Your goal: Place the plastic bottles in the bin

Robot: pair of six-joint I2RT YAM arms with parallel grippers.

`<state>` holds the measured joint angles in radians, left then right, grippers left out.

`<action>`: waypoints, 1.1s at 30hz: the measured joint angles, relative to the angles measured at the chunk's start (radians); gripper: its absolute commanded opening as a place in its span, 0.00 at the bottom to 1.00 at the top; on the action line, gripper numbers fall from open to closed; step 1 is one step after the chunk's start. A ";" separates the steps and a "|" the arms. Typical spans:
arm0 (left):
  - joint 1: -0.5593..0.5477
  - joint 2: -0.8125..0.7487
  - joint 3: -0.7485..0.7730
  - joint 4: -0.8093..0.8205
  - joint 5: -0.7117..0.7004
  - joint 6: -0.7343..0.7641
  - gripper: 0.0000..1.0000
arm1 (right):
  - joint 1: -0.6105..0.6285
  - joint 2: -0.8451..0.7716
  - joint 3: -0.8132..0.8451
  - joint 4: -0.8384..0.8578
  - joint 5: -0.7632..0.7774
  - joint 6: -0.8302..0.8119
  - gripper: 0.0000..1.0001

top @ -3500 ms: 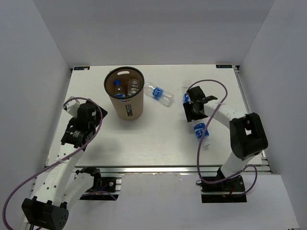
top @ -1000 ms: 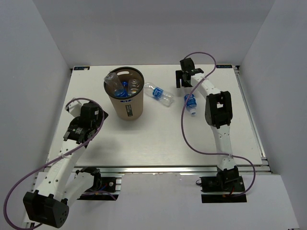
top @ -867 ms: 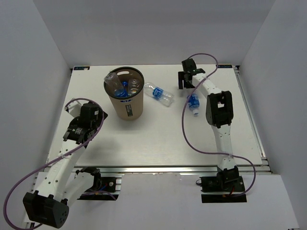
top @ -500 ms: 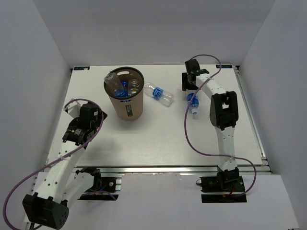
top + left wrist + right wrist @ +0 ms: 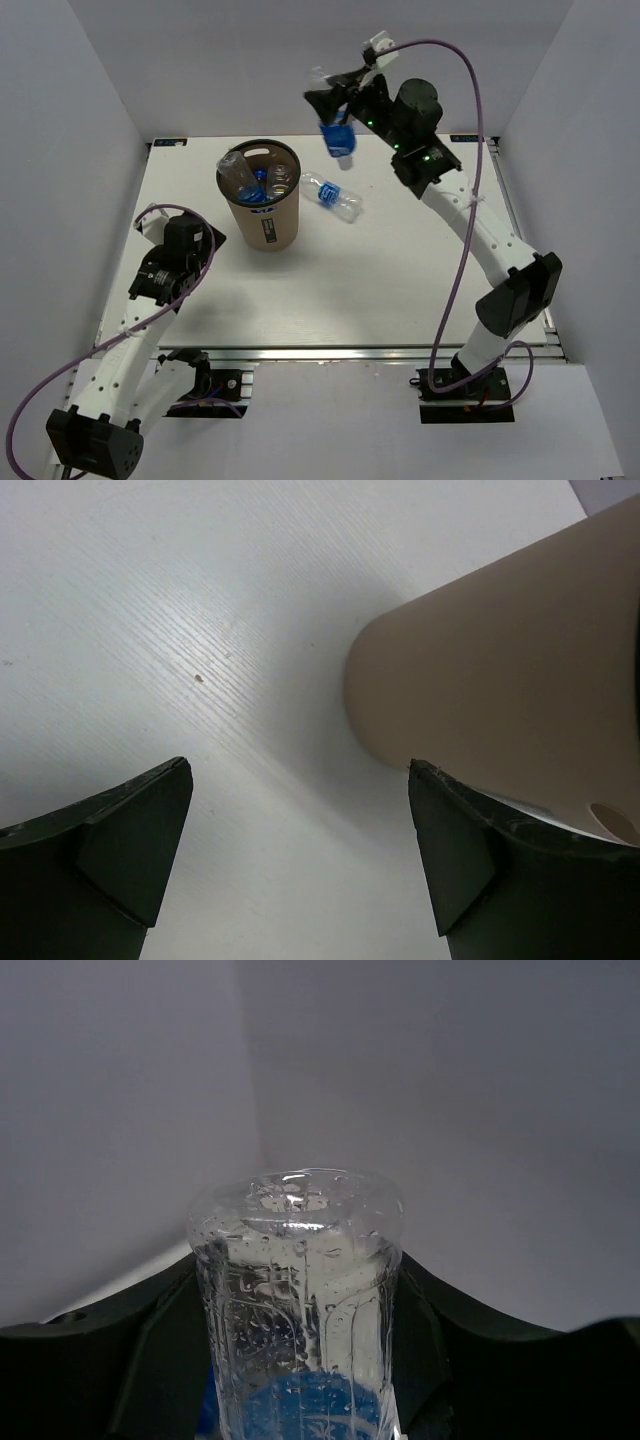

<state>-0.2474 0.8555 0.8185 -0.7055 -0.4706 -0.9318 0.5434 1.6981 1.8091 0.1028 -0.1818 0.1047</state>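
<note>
The tan bin [image 5: 262,205] stands at the back left of the table with several plastic bottles [image 5: 250,178] inside it. It also shows in the left wrist view [image 5: 520,680]. One bottle [image 5: 333,196] lies on the table just right of the bin. My right gripper [image 5: 338,112] is raised high over the back of the table, to the right of the bin, and is shut on another bottle [image 5: 336,135], whose clear base fills the right wrist view [image 5: 297,1300]. My left gripper [image 5: 196,238] is open and empty, low to the left of the bin's base.
White walls enclose the table [image 5: 330,290] on the left, back and right. Purple cables loop off both arms.
My right arm has lifted the bottle from the table at the back right and swung it up and left, toward the bin. My left arm has barely moved.
</note>
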 measured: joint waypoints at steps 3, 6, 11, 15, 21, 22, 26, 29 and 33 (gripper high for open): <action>0.000 -0.018 0.000 0.012 0.024 0.005 0.98 | 0.118 0.006 0.034 0.215 -0.055 -0.003 0.29; 0.000 -0.038 0.000 0.019 0.041 0.009 0.98 | 0.185 0.071 0.056 0.417 -0.080 0.004 0.28; 0.000 -0.068 0.000 0.011 0.053 0.023 0.98 | 0.233 0.284 0.148 0.591 -0.098 0.027 0.34; 0.000 -0.100 0.007 -0.010 0.052 0.036 0.98 | 0.258 0.382 0.095 0.615 -0.119 0.019 0.60; 0.000 -0.128 0.032 -0.033 0.048 0.050 0.98 | 0.284 0.386 -0.108 0.682 -0.129 0.001 0.89; 0.000 -0.128 0.035 -0.035 0.048 0.052 0.98 | 0.285 0.386 -0.116 0.686 -0.128 -0.004 0.89; 0.000 -0.117 0.044 -0.045 0.048 0.058 0.98 | 0.285 0.367 -0.121 0.695 -0.128 -0.008 0.89; 0.000 -0.114 0.048 -0.049 0.049 0.060 0.98 | 0.285 0.324 -0.123 0.693 -0.119 -0.011 0.89; 0.000 -0.111 0.056 -0.045 0.070 0.078 0.98 | 0.284 0.234 -0.121 0.639 -0.062 -0.027 0.89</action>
<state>-0.2474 0.7444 0.8745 -0.7506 -0.4007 -0.8539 0.8276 1.9324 1.6882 0.7418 -0.2436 0.0776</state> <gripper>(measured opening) 0.981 0.894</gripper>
